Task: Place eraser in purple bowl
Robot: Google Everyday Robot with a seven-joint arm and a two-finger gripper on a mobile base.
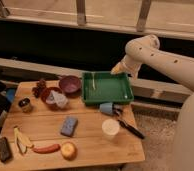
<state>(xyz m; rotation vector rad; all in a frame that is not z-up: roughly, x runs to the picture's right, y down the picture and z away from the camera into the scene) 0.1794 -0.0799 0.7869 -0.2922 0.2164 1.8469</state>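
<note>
We count one flat, black, round-cornered eraser (3,148) at the wooden surface's (90,142) front-left corner, one round purple bowl (70,83) and one red bowl (46,92). The gripper (118,67) hangs by the green tray's (112,89) far right corner, jaws wide and empty.

light: dim, warm | background: dark | hand (118,68): lit, over tray (112,88) rear edge

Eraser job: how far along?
Done: nothing. The eraser lies at the front-left corner of the table, far from the purple bowl. In hand: nothing; the gripper hovers by the back-right corner of the green tray, fingers open. Left: reach, grasp, carry to the bowl, release.
</note>
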